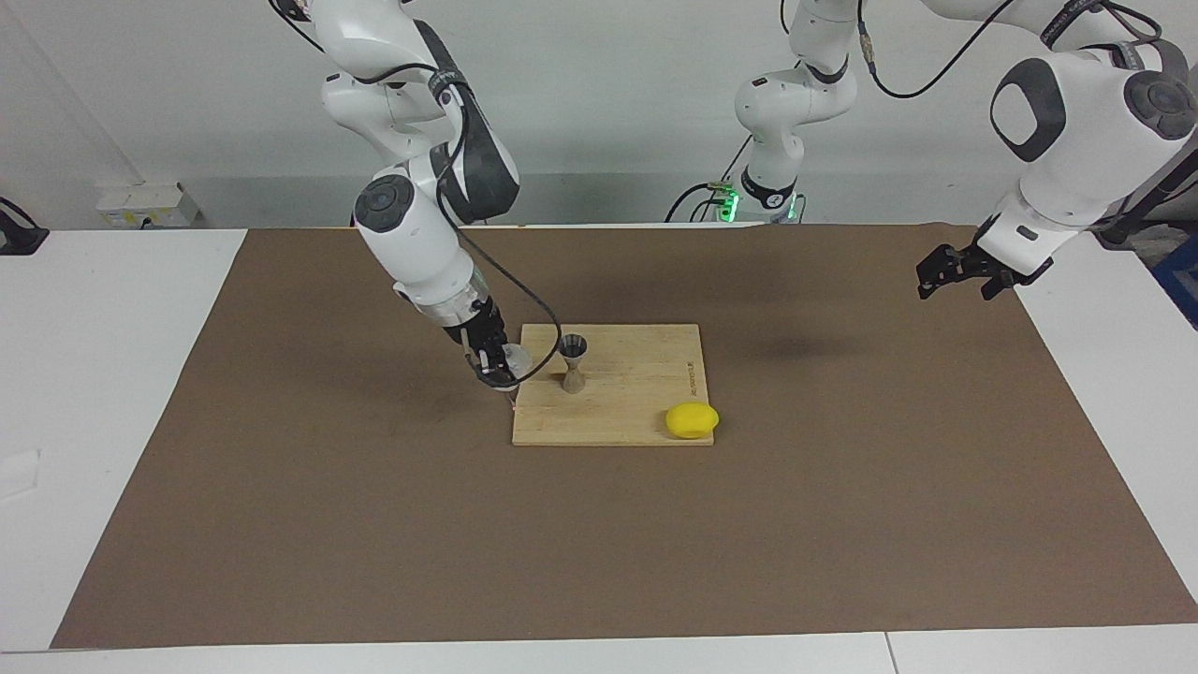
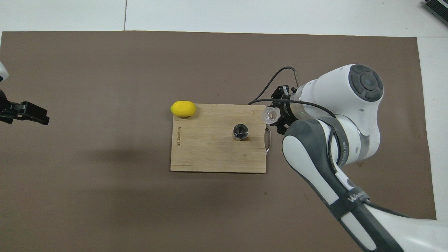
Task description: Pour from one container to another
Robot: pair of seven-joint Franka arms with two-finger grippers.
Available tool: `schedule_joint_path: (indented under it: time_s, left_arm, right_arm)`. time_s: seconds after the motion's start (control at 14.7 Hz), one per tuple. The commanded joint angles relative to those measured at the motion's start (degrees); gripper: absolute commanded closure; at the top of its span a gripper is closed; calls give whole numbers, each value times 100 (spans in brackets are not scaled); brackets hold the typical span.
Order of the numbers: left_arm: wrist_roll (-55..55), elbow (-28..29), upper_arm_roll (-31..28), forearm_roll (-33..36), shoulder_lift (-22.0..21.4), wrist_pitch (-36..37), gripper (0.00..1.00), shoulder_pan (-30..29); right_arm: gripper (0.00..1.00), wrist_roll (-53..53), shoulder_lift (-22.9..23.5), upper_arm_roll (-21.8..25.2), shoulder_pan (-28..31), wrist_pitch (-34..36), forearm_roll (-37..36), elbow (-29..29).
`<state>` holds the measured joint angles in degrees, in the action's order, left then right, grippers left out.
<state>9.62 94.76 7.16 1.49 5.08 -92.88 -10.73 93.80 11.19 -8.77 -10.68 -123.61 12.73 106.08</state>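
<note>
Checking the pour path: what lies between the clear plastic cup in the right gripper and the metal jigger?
Only bare wooden cutting board lies between clear plastic cup and silvery hourglass jigger, in the overhead view.

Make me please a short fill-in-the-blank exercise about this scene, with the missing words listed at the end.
1. The right gripper holds the clear ____ at the edge of the board.
2. The jigger stands upright on the ____.
3. The lemon lies on the board's corner toward the ____ arm's end of the table.
4. The left gripper waits in the air, holding ____.

Missing words: cup; board; left; nothing
</note>
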Motion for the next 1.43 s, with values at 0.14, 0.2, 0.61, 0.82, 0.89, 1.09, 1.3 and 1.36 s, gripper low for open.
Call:
schedule_joint_path:
  time_s: [0.14, 0.2, 0.61, 0.82, 0.89, 1.09, 1.3, 1.36]
  left_arm:
    - [-84, -704, -13, -27, 554, 314, 0, 159]
    - [-75, -722, -22, -44, 581, 305, 0, 203]
    - [-66, -582, -1250, -53, 503, 567, 0, 1326]
    - [-66, -495, -1314, -53, 388, 1280, 0, 1354]
    - [-66, -468, -1323, -44, 371, 1281, 0, 1363]
    - [-75, -118, -1253, -44, 161, 1194, 0, 1372]
    - [-75, 200, -1244, -53, -68, 983, 0, 1381]
    - [-75, 261, -1244, -53, -112, 956, 0, 1372]
  right_arm:
    - [87, 428, -398, 7, -407, 284, -752, 9]
    - [87, 524, -416, -10, -487, 320, -998, 18]
    - [85, 832, -487, -19, -804, 294, -1632, 88]
    - [85, 1034, -487, -10, -909, 258, -2053, 88]
    - [84, 1087, -487, -19, -936, 250, -2212, 88]
    - [85, 1254, -425, -28, -1119, 197, -2642, 97]
    - [85, 1386, -372, -37, -1155, 179, -2960, 88]
    - [85, 1387, -364, -28, -1216, 127, -2986, 97]
